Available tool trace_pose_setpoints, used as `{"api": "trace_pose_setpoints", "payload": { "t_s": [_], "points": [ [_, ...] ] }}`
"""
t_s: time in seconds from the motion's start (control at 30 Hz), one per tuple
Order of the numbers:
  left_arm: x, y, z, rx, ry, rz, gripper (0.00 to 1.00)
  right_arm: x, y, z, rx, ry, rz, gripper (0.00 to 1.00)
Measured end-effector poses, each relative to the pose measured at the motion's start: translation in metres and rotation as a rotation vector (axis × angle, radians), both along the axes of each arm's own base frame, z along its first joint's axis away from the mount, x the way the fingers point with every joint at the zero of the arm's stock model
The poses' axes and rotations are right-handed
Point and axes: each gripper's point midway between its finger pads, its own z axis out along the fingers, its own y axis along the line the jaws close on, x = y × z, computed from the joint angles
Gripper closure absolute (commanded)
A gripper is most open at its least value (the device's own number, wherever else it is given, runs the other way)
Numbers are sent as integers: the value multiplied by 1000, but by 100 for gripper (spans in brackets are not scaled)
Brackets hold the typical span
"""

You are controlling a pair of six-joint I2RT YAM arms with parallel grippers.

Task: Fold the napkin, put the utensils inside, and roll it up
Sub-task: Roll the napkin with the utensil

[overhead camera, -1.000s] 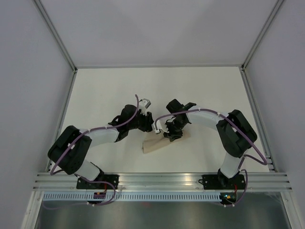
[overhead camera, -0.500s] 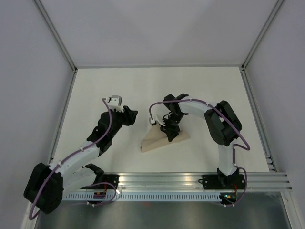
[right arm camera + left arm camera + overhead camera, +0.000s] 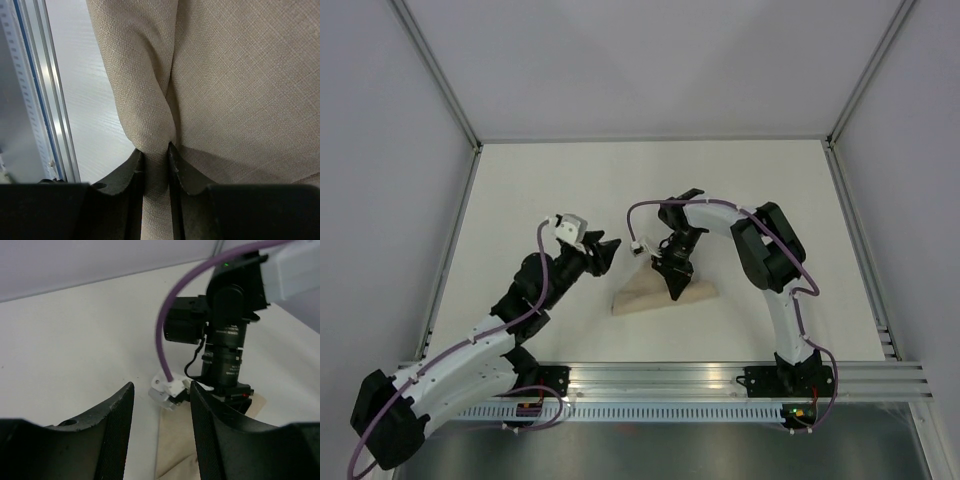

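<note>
White table (image 3: 520, 190), napkin (image 3: 638, 300) in right pincer (image 3: 674, 286)

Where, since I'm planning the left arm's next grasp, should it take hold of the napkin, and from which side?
Probably the free left end of the napkin, which lies flat on the table, approached from the left and above, where the open left gripper hovers. The fingers of the right gripper pinch a bunched fold further right, so that end looks unblocked.

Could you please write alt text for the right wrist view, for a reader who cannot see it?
The right gripper pinches a fold of the beige woven napkin, which fills most of the frame. At left, white table and an aluminium rail show.
</note>
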Motion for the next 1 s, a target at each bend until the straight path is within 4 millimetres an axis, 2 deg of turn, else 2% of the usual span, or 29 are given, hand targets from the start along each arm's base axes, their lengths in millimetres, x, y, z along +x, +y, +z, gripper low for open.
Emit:
{"api": "trace_pose_setpoints", "payload": {
  "t_s": [0.07, 0.27, 0.43, 0.6, 0.73, 0.83, 1.0],
  "points": [
    [-6, -12, -4, 49, -1, -42, 47, -1, 0, 0, -10, 30, -17, 90],
    [-23, -71, -31, 330, -7, -214, 45, -1, 0, -1, -21, 101, -68, 90],
    [-33, -106, -77, 560, 24, -346, 44, 0, 0, -1, -29, 144, -103, 90],
    [-50, -119, -132, 760, 70, -463, 43, 0, 0, -1, -34, 157, -119, 91],
    [-64, -125, -159, 867, 72, -537, 41, 1, -1, -1, -35, 158, -124, 91],
    [-67, -125, -171, 907, 77, -559, 41, 1, -1, -1, -35, 159, -127, 91],
    [-68, -125, -179, 933, 82, -570, 40, 2, -1, -1, -35, 162, -131, 91]
  ]
}}
